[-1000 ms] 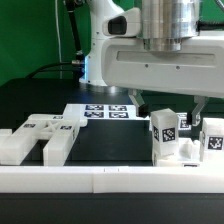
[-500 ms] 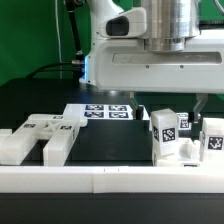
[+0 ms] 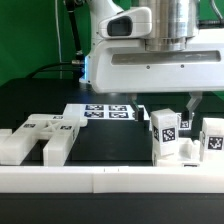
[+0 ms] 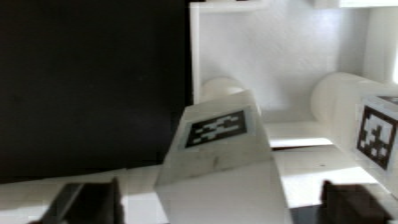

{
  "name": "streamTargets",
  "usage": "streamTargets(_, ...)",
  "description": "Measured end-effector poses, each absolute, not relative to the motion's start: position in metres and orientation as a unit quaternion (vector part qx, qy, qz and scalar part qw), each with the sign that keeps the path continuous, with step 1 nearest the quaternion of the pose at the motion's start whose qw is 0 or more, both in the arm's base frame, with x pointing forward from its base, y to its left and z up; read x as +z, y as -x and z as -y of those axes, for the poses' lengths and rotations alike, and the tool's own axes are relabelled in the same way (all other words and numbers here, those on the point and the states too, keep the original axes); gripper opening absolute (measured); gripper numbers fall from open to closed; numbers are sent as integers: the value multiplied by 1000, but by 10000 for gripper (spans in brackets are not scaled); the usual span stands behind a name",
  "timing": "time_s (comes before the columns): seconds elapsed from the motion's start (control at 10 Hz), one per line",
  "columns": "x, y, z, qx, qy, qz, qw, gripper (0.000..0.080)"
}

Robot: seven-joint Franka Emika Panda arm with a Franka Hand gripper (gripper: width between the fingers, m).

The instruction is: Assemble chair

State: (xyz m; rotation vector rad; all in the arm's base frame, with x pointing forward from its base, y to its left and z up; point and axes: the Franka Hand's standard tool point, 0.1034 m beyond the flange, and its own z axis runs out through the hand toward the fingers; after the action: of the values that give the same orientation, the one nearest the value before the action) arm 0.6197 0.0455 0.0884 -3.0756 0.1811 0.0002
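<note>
The gripper (image 3: 168, 110) hangs released over an upright tagged chair block (image 3: 167, 138) at the exterior view's right, its jaws apart on either side and not touching it. A second block (image 3: 213, 140) stands just beside. More chair parts (image 3: 45, 135) lie on the desk (image 3: 110, 140), well apart to the left.

chair pieces (image 3: 172, 150): white matt plastic | table (image 3: 40, 95): black, matt | arm flange (image 3: 175, 18): shiny metal
</note>
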Motion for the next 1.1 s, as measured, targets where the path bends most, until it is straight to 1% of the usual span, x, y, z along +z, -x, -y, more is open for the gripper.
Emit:
streamTargets(0.1,88,-620,-45,0,997,-68,30,388)
streamTargets(0.2,88,-620,-45,0,997,-67,30,288)
streamTargets(0.3,88,-620,-46,1,996,-80,31,288)
streamTargets(0.6,88,-620,-48,5,975,-219,30,288)
streamTargets(1.1,87,-619,-49,14,883,-468,29,291)
